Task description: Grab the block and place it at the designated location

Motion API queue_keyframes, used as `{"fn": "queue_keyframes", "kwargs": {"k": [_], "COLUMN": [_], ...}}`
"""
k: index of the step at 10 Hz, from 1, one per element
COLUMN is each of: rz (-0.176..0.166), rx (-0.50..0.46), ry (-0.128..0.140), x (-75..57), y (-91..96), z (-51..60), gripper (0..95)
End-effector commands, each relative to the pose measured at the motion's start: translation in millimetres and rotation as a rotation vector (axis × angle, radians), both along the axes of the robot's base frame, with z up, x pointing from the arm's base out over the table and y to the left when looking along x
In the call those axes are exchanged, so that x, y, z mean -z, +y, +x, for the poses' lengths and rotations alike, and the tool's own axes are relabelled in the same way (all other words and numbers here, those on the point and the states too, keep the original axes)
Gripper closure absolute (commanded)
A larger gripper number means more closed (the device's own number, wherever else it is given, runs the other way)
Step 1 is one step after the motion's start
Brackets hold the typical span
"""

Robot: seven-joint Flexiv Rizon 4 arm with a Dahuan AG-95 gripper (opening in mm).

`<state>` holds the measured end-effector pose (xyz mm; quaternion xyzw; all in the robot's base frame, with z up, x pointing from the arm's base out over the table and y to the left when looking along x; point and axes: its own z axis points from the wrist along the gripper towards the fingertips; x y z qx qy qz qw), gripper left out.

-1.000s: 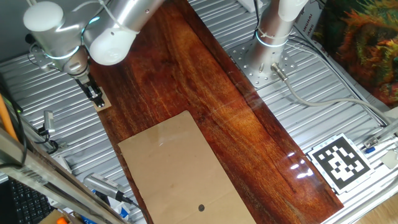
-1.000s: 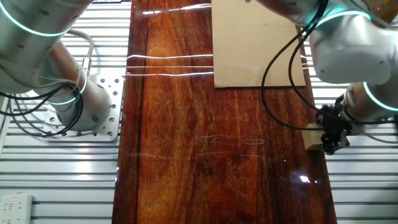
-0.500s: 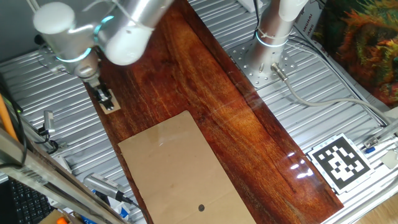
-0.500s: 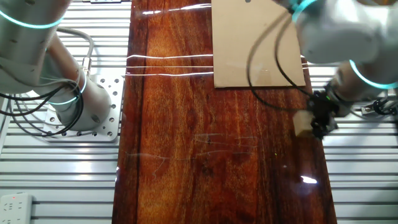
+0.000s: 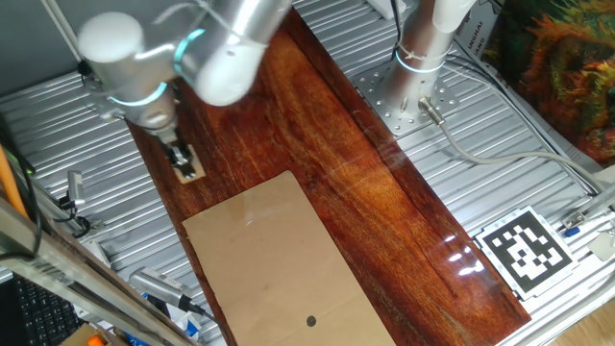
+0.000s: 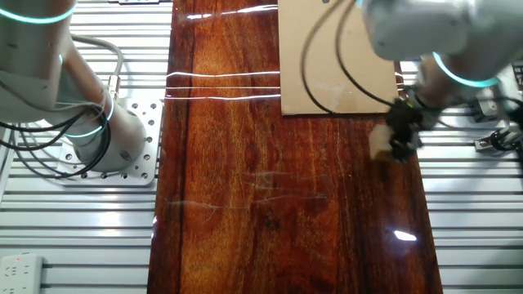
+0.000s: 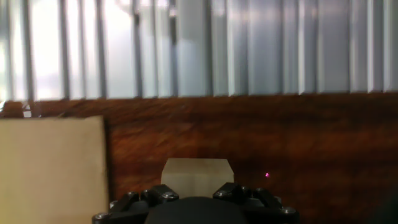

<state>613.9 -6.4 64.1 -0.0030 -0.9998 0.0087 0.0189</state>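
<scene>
My gripper (image 5: 183, 160) is shut on the block (image 5: 190, 174), a small pale tan wooden cube, and holds it just above the dark wooden board, close to the far left corner of the tan sheet (image 5: 279, 259). The other fixed view shows the gripper (image 6: 400, 135) with the block (image 6: 378, 144) just below the sheet's (image 6: 339, 57) near edge. In the hand view the block (image 7: 196, 174) sits between the fingers of the gripper (image 7: 196, 190), with the sheet (image 7: 53, 168) to its left. The designated location, a black dot (image 5: 310, 321), lies at the sheet's near end.
The dark wooden board (image 5: 317, 144) runs across a ribbed metal table. A second arm's base (image 5: 423, 48) stands at the far side. A black-and-white square tag (image 5: 524, 252) lies at the right. Cables and tools (image 5: 159, 288) lie along the left edge.
The gripper has carried the block along the board toward the tan sheet; it now hangs near the sheet's corner. The grip has stayed shut on the block.
</scene>
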Motion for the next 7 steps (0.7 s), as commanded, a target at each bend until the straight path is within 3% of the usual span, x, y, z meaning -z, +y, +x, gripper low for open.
{"fn": "queue_keyframes", "kwargs": {"k": [1,7], "rz": [-0.001,-0.017], "rx": [0.022,0.081], "ry": [-0.001,-0.012], "x": [3.2,1.6], "y": [23.5,107.3], "z": [-9.3,-21.6], "gripper": [57.0,57.0]}}
